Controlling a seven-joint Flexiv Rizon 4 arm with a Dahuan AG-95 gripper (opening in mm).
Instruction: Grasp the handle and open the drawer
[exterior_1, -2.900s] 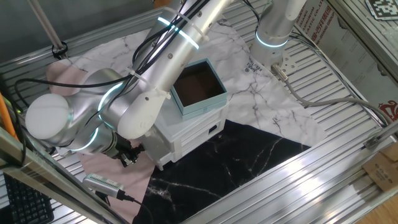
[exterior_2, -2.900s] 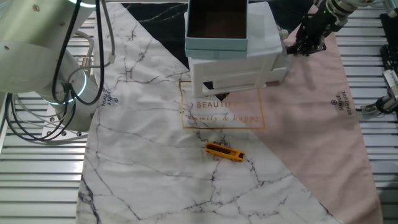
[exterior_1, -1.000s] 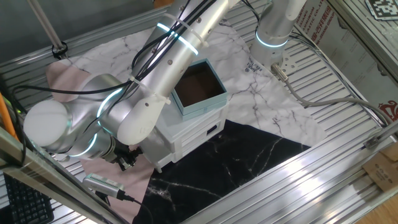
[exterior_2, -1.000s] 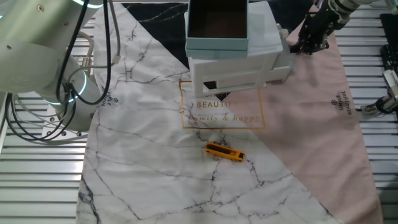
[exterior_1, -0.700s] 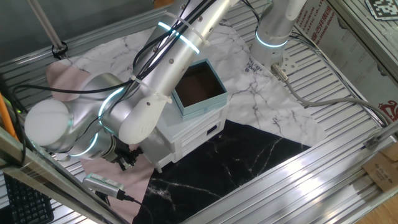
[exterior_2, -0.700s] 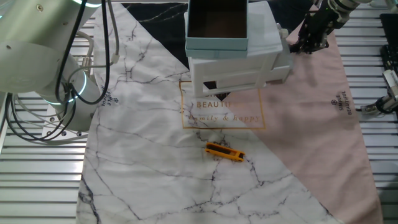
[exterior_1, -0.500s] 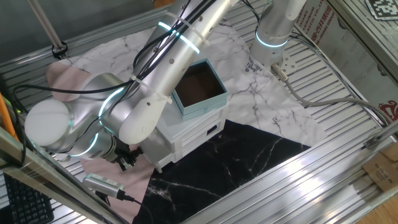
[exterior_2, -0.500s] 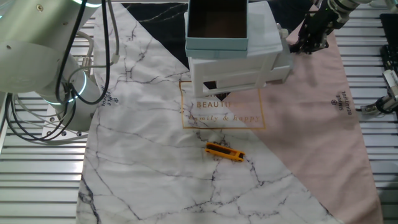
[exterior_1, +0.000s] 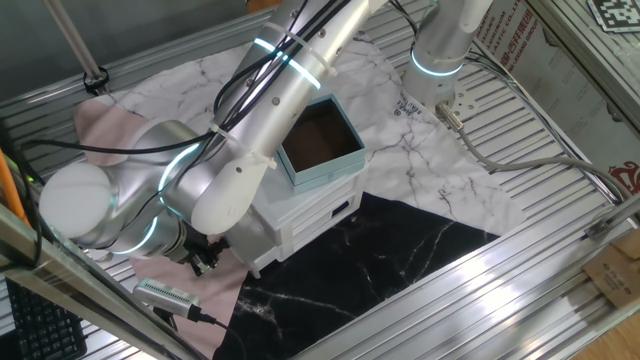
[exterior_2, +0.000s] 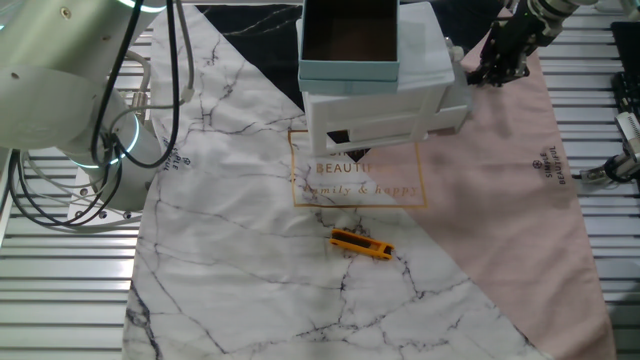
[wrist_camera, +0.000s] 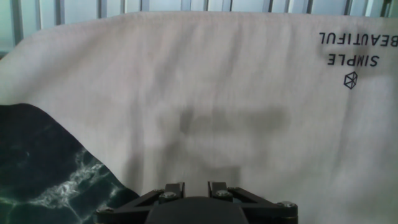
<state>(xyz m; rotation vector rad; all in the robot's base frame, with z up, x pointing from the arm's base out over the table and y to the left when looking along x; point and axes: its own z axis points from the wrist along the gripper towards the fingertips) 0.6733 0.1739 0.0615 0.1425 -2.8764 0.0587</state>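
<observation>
The small white cabinet stands mid-table, and its lowest drawer (exterior_1: 322, 218) (exterior_2: 392, 132) is pulled out a little. The handle (exterior_1: 343, 211) (exterior_2: 337, 137) shows only as a small pale knob on the drawer front. My gripper (exterior_1: 203, 258) (exterior_2: 490, 76) hangs low over the pink cloth at the cabinet's drawer front, right by the handle. It touches the lower drawer's front. In the hand view only the finger ends (wrist_camera: 175, 187) show at the bottom edge. They stand close together with bare cloth below them. Neither drawer nor handle appears in that view.
A teal box (exterior_1: 318, 140) (exterior_2: 350, 40) with a brown inside sits on top of the cabinet. An orange tool (exterior_2: 361, 244) lies on the white marble cloth. A grey device (exterior_1: 165, 295) with a cable lies near the gripper. A second arm's base (exterior_1: 440, 50) stands behind.
Over almost three seconds the gripper has drifted slightly away from the cabinet. In the last second nothing has visibly moved.
</observation>
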